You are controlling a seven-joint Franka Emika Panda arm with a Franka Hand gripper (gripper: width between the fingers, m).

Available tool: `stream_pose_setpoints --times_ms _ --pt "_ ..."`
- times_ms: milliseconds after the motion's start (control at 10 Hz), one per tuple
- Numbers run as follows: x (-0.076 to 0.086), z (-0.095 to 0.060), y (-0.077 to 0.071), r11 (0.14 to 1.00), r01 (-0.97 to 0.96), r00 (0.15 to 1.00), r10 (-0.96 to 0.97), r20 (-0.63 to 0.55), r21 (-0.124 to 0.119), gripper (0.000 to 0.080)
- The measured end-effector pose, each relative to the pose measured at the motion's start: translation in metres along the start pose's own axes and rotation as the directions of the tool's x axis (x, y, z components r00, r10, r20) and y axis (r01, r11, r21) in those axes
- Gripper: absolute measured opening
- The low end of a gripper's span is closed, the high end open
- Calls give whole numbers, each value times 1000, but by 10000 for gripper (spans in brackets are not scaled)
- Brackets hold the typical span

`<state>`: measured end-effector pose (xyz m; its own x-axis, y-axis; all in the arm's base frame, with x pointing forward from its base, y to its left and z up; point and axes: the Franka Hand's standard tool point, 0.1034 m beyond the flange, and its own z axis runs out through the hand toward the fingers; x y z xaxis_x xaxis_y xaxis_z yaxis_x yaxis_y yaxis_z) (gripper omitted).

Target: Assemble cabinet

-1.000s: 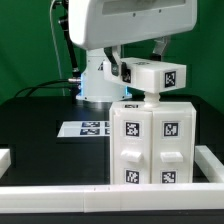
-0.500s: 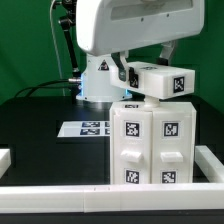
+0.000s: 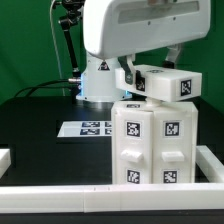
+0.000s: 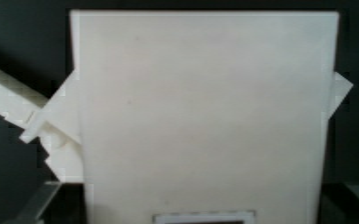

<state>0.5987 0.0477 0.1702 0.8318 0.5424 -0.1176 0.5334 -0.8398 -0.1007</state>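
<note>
While gripper [image 3: 141, 73], jaws wide, clamps white tagged panel [image 3: 166, 84] just above it, cabinet [image 3: 150, 148] stands upright near front edge of tabletop [image 3: 40, 150]; body looks built, panel not yet seated, likely late stage.

White box-shaped cabinet [image 3: 150, 145], standing upright, tagged front face, exterior view's right

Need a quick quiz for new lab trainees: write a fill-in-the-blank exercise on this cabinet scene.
The cabinet stands upright on a ___ table. The arm carries a tagged white part just ___ the cabinet. The marker board lies flat to the exterior view's ___ of the cabinet.
Missing words: black; above; left.
</note>
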Motion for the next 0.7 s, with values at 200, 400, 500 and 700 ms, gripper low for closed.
stream_pose_setpoints --times_ms 200,400,500,700 --pt "2 2 -2 1000 5 1000 -5 3 2 561" --pt "2 6 2 1000 4 1000 -4 4 5 561" --pt "2 10 3 1000 6 1000 -6 -9 -3 561" --pt "1 11 3 1000 10 999 -11 -51 -29 561"
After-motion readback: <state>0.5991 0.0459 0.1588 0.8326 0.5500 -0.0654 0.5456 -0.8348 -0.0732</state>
